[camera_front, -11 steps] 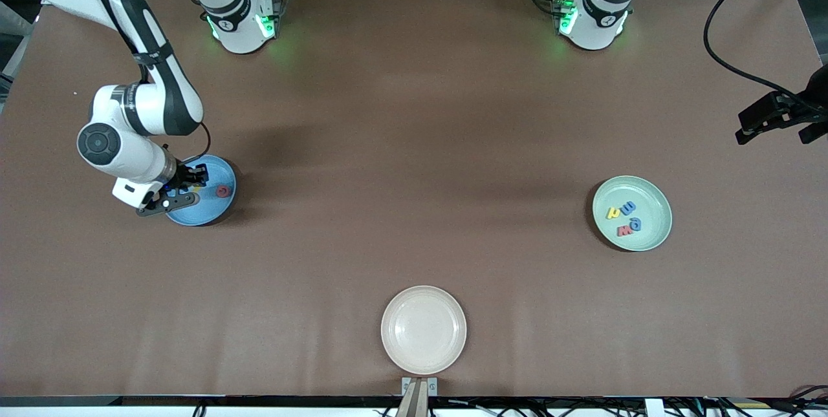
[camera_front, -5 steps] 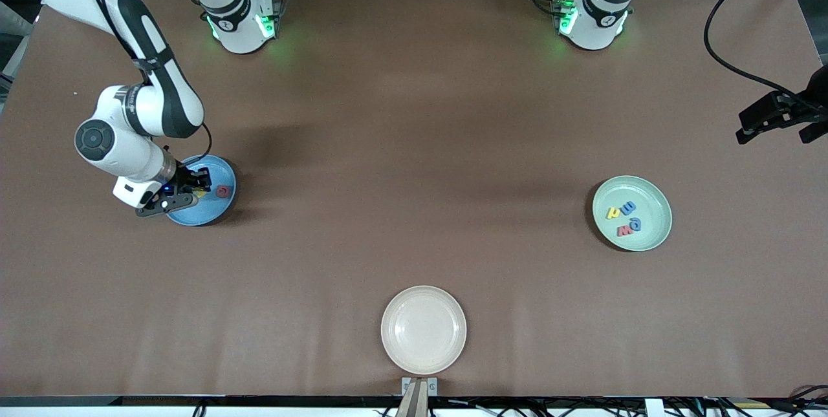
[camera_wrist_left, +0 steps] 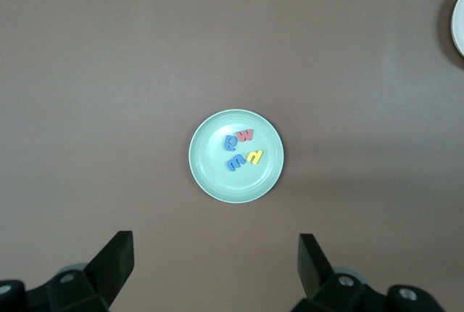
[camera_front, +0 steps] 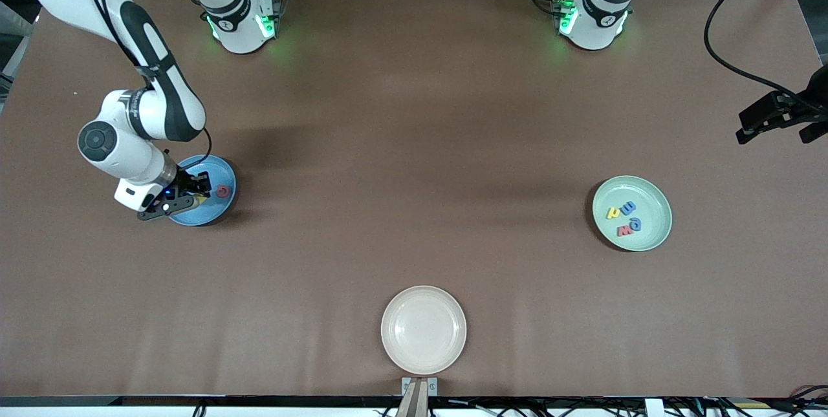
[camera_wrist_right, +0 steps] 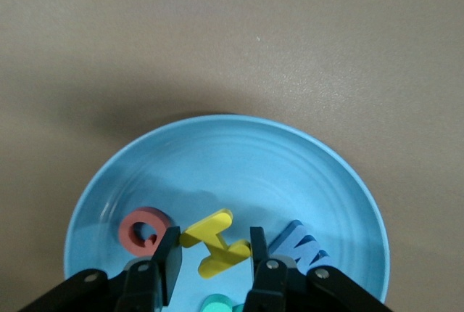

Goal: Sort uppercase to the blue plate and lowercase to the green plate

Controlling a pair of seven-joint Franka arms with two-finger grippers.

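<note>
Right tool pinching yellow foam capital H inside round sky-blue plate. Left tool spread wide, waiting high over round mint-green plate.

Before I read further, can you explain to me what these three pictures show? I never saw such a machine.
Two robot arms stand at a brown table. One picture looks down from a high camera facing them; the other two come from cameras on each arm's wrist.

The right gripper is low over the blue plate, its fingers closed on a yellow H. A red Q, a blue W and a bit of a teal letter lie in that plate.

The left gripper waits, open, high over the green plate, which holds four small letters. A cream plate, nearest the front camera, holds nothing.
</note>
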